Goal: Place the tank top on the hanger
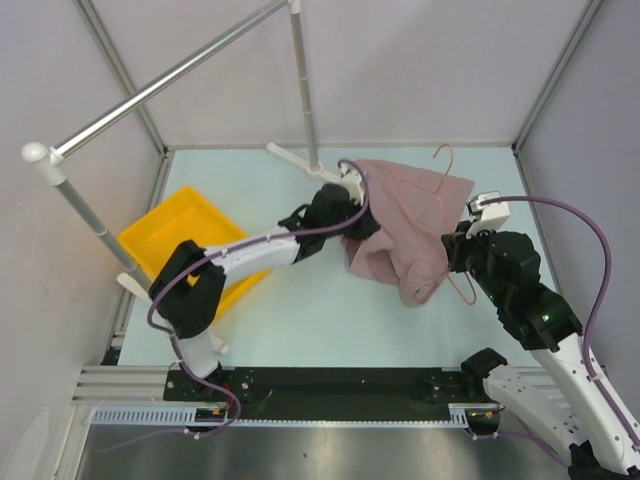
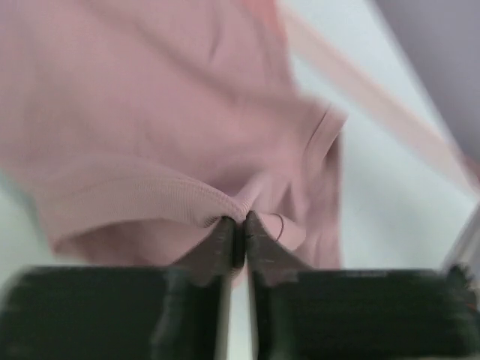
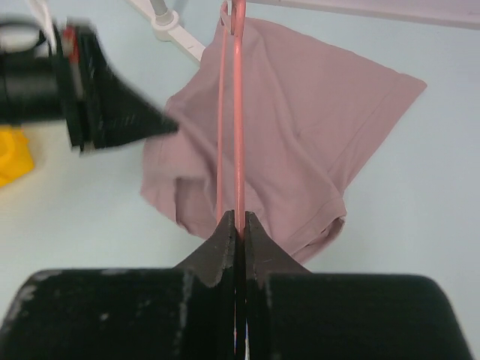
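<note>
The mauve-pink tank top [image 1: 405, 225] lies bunched on the table at back centre-right, with the thin pink wire hanger [image 1: 443, 152] across it and the hook pointing to the back. My left gripper [image 1: 352, 215] is at the top's left edge, shut on a ribbed hem [image 2: 238, 219]. The fabric [image 2: 150, 135] covers the upper left and middle of the left wrist view. My right gripper [image 1: 462, 245] is at the top's right side, shut on the hanger's wire [image 3: 239, 217]. The wire [image 3: 238, 112] runs straight away over the top [image 3: 300, 127]. The left gripper [image 3: 112, 105] shows at upper left there.
A yellow bin [image 1: 185, 240] stands at the left beside the left arm. A thick grey rail [image 1: 170, 75] crosses the back left on a post [image 1: 305, 90], whose white foot [image 1: 290, 158] is just behind the left gripper. Grey walls enclose the table.
</note>
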`<state>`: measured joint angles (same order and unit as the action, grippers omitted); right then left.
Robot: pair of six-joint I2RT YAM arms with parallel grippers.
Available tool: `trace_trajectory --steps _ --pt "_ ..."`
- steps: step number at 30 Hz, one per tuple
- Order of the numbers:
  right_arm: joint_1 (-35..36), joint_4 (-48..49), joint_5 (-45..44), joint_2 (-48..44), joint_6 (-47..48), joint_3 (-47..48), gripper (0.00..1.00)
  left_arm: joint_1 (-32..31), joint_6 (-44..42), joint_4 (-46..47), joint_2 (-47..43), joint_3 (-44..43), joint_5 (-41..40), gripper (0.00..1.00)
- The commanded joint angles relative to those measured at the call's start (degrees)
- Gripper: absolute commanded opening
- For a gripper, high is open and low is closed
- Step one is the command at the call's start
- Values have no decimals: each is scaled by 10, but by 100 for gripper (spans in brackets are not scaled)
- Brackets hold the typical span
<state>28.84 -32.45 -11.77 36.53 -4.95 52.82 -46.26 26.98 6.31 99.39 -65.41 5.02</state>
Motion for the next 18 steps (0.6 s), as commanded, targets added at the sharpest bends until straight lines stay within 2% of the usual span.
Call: trace_trajectory --steps 1,3,5,6,12,15,18 --pt "-5 6 -9 -2 -5 10 0 67 -21 -40 131 -156 97 35" --pt "-6 1 -11 -4 -8 9 0 78 -25 -54 160 -192 137 62" --pt "-7 -4 -13 -9 -9 9 0 77 -31 -36 142 -167 127 71" --pt "-6 -6 -16 -10 -8 8 0 76 -32 -20 124 -117 115 76" --pt "-9 -2 -10 -11 -7 6 0 72 -11 109 34 64 133 77" --pt "-10 -2 -7 -9 -9 2 0 62 -11 156 37 80 150 76" --pt "-10 -1 -4 -9 -10 -1 0 43 -36 147 63 40 153 73"
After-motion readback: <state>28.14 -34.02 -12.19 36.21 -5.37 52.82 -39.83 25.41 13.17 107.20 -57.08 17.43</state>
